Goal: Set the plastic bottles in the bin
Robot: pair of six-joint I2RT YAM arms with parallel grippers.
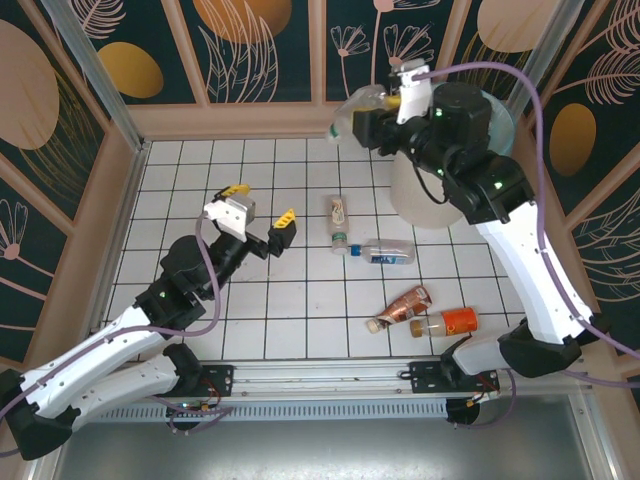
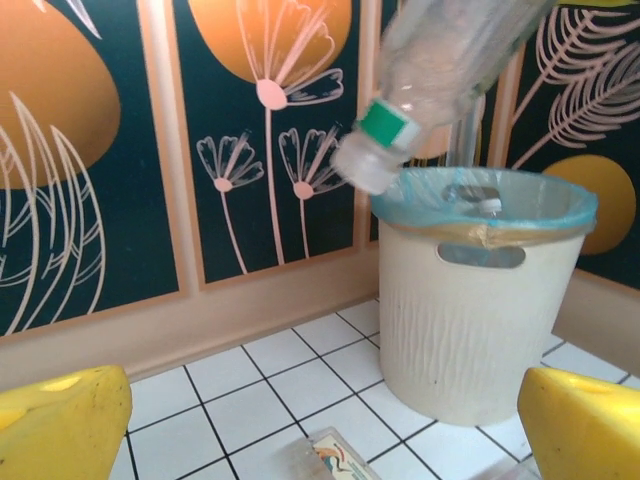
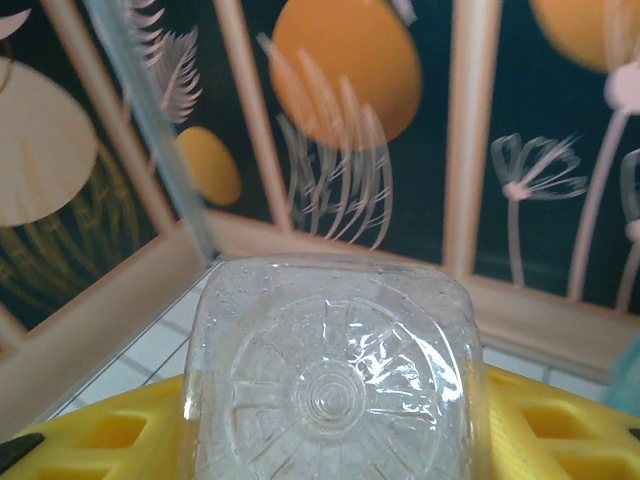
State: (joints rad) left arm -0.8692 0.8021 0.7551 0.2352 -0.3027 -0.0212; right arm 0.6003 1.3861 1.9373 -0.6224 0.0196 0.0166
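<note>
My right gripper (image 1: 385, 100) is shut on a clear plastic bottle (image 1: 358, 108), held high beside the left of the bin (image 1: 415, 200). The right wrist view looks at that bottle's square base (image 3: 330, 380), clamped between the yellow fingers (image 3: 100, 440). From the left wrist, the held bottle (image 2: 430, 70) tilts cap-down, with a green collar, over the blue-green bag at the rim of the bin (image 2: 480, 320). My left gripper (image 1: 260, 205) hovers open and empty over the tiles. Several bottles lie on the floor: beige-labelled (image 1: 340, 222), blue-labelled (image 1: 385, 252), reddish (image 1: 402, 307), orange (image 1: 450, 322).
Patterned walls with a wooden skirting enclose the white tiled floor (image 1: 200, 190). The beige-labelled bottle's end (image 2: 335, 455) lies well below and beyond my left fingers (image 2: 60, 425). Bare tiles stretch to the left and back of the floor.
</note>
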